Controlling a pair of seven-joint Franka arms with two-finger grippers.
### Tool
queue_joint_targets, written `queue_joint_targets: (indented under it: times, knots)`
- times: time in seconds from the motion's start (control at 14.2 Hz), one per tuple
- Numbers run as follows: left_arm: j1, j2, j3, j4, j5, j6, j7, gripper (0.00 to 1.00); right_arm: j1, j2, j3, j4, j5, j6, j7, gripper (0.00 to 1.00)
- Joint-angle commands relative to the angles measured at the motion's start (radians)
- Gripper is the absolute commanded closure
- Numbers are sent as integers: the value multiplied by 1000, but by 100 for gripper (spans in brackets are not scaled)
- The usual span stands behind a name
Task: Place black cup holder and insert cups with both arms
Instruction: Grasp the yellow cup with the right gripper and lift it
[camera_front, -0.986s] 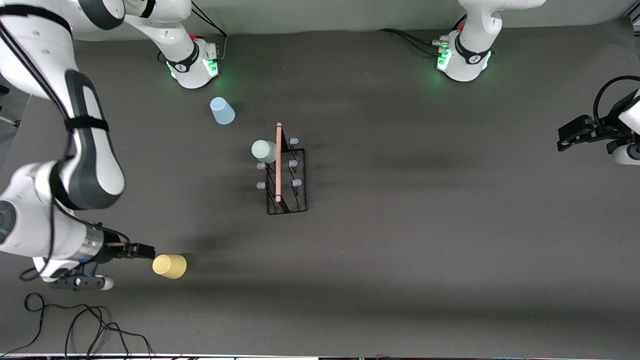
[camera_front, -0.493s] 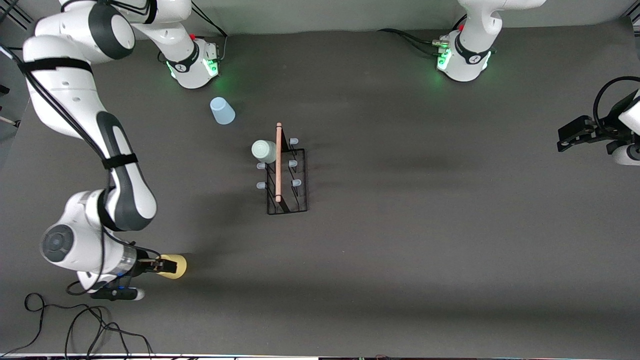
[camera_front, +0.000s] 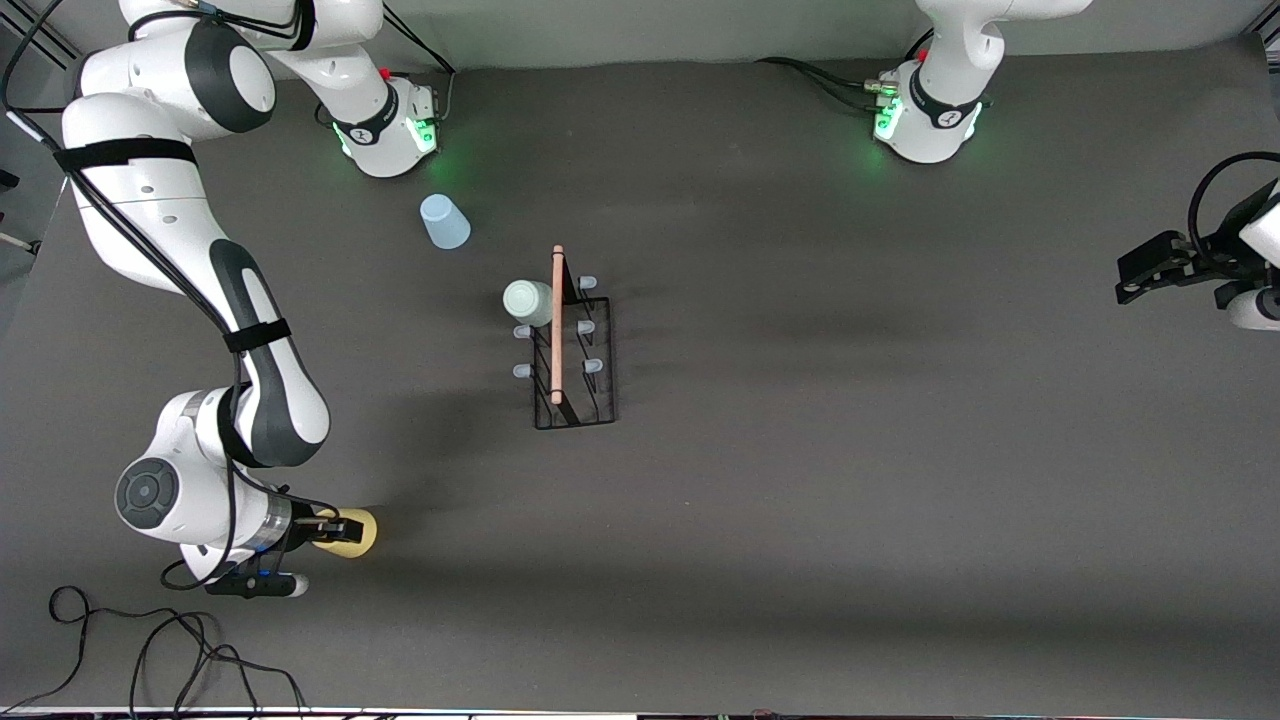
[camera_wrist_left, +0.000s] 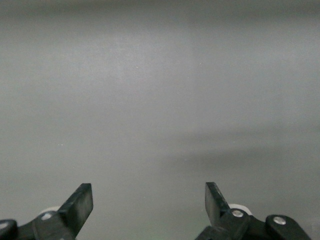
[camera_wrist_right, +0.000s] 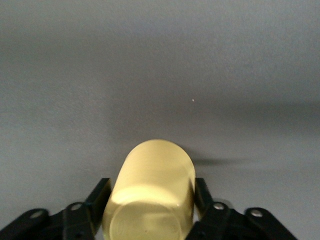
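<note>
Yellow cup (camera_front: 352, 532) sits between the right claw's (camera_front: 335, 528) spread fingers, ungripped; left claw (camera_front: 1140, 278) waits, released.

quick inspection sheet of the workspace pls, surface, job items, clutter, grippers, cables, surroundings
surface: dark grey table, one flat cover.
job's things: black cup holder stands mid-table; pale green cup upside down on one of its pegs; light blue cup upside down near the right arm's base; yellow cup upside down at the right arm's end, nearest the front camera.
clutter: nothing seen.
grippers: right gripper has a finger on each side of the yellow cup, contact not clear; left gripper waits open at the left arm's end.
cables: loose black cable loops at the table's near edge; leads at both bases.
surroundings: pale wall above the table.
</note>
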Motion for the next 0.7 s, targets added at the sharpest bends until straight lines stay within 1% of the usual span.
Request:
queue_joint_targets:
  times: [0.0,0.07,0.14,0.21,0.35,0.49,0.63]
  knots:
    - [-4,-12,4,-8,-1,5,-6,0,0,-15,-15,-36,-20,4,-18,74]
    - [-4,-13,4,-8,-1,2,-6,0,2,-26,-15,-31,-20,-4,-18,86]
    - [-4,-13,4,-6,-1,-2,-6,0,5,-55,-17,-30,-21,-33,-16,88]
    - [-4,-15,4,-6,-1,-5,-6,0,9,-84,-17,-9,-32,-97,-9,89]
    - [-4,-18,4,-5,-1,-8,-6,0,15,-138,-4,76,-96,-264,1,95]
    - [-3,-21,4,-5,-1,-10,-6,0,17,-188,-1,162,-101,-434,7,98]
    - [-1,-21,9,-5,-1,-11,-3,0,17,-273,22,176,-99,-537,8,100]
